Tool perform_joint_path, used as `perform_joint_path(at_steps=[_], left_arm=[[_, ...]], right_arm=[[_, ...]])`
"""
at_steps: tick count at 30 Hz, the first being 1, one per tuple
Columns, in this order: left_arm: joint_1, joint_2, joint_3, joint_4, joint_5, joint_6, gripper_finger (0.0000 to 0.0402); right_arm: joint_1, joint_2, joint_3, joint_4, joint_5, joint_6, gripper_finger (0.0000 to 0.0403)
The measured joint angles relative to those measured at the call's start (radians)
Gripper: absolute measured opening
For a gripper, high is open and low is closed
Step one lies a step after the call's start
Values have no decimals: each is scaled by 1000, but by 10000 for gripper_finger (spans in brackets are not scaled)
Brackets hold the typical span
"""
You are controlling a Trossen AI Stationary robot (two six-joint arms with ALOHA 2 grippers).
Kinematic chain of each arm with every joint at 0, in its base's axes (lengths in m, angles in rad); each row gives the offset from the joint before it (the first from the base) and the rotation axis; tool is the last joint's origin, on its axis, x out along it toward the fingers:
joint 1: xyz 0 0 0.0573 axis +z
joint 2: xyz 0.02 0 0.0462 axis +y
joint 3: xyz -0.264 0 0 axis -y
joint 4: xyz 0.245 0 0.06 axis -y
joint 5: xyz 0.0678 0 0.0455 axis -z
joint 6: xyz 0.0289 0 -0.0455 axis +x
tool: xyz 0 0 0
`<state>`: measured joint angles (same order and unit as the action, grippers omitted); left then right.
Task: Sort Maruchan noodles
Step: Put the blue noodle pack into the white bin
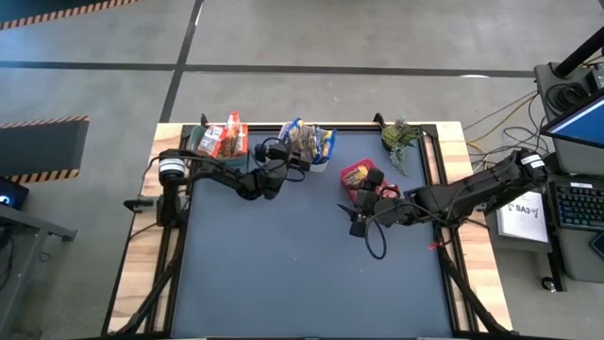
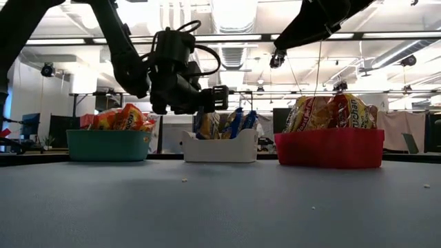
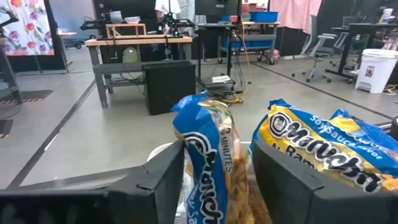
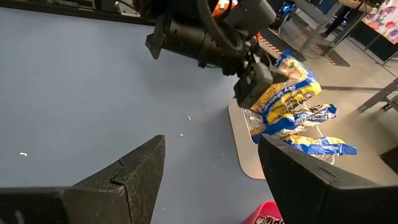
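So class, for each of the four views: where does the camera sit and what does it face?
High: overhead, facing down; both arms.
Low: table level, facing three bins; arms above.
Left wrist: over the white bin, left gripper around a blue packet.
Right wrist: facing the table; right gripper open.
Shared: white bin, both wrist views.

Three bins stand on the far half of the tabletop point(image 1: 302, 283): the left bin point(image 1: 204, 142), the middle bin point(image 1: 316, 162) and the right bin point(image 1: 356, 174), each with noodle packets point(image 1: 225, 138) in it. A plant point(image 1: 401, 138) lies near the far right corner.
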<state>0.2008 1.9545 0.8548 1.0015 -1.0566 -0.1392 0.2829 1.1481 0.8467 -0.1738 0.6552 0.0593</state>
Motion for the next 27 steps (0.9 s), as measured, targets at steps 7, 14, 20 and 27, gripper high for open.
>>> perform_joint_path(at_steps=[7,14,20,27], left_arm=[[-2,8,15,1,111,14,207],[-9,8,22,-16,315,103,209],[-14,8,21,-144,314,186,197],[-15,8,21,-253,240,213,194]], right_arm=[[0,0,0,0,0,-3,247],[0,0,0,0,0,-5,247],[0,0,0,-1,0,-7,247],[0,0,0,-1,0,-7,247]])
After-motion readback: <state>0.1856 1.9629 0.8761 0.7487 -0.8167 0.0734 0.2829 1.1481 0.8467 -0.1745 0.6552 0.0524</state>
